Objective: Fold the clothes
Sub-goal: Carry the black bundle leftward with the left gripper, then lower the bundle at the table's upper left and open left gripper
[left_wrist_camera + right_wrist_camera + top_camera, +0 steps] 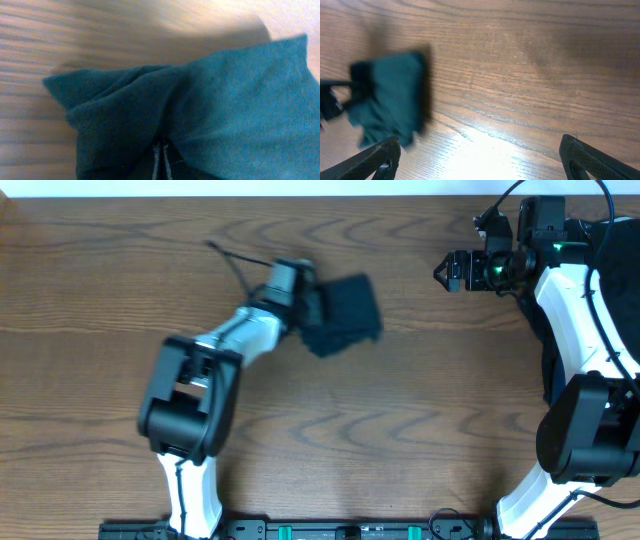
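A: Here's the garment [345,315], a soft, dark bundle, nearly black from overhead and more of a deep teal up close. It's bunched into a rough square, with a matte knit surface.

B: The left fingers [156,162] are clenched tight on it. In the left wrist view the fabric gathers into deep creases that run straight down into the pinch, and one flap fans out wide to the right.

A: Where does it sit?

B: Upper middle of the wood-grain worktop [400,420], right at the tip of the left arm. Whether it's resting on the wood or held just off it, I can't tell.

A: And the other side?

B: The right fingers [372,161] are spread wide, released, with nothing between them. They're black and angular, over bare brown grain, and the cloth is well apart from them, off towards the left arm's side.
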{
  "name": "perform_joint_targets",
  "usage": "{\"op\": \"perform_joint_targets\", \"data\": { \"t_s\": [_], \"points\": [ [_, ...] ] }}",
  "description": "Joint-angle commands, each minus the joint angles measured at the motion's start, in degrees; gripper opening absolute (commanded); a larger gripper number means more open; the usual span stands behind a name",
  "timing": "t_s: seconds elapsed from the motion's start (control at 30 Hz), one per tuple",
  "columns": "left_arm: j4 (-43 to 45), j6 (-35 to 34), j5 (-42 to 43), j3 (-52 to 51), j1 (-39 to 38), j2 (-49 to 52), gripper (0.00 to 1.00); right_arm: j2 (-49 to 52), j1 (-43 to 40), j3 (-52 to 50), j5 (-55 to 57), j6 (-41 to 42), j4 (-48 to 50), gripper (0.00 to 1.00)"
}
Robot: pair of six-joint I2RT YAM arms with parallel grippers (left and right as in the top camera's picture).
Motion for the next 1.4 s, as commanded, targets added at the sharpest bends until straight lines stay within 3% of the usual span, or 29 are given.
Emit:
{"op": "perform_joint_targets", "data": {
  "t_s": [0.0,0.3,0.73,0.93,1.17,1.37],
  "points": [
    [-1.9,-3.5,-2.7,-0.4,6.9,1.0,0.06,0.3,0.1,-0.1,0.2,-0.1,0.0,0.99],
    [-4.0,-4.0,-2.7,-0.4,23.2,0.6,0.06,0.3,0.1,-0.1,0.2,-0.1,0.0,0.99],
    [-2.7,1.7,-2.6,-0.4,45.6,-1.9,0.06,0.3,0.2,-0.1,0.2,-0.1,0.0,0.99],
    [-2.5,0.4,-2.1,-0.4,48.2,-1.9,0.06,0.3,0.2,-0.1,0.2,-0.1,0.0,0.99],
    [-2.6,-19.2,2.4,-0.5,47.5,-1.9,0.06,0.3,0.2,-0.1,0.2,-0.1,0.0,0.99],
    [-0.6,-18.2,5.3,-0.4,44.7,-2.1,0.06,0.3,0.2,-0.1,0.2,-0.1,0.0,0.99]
  ]
}}
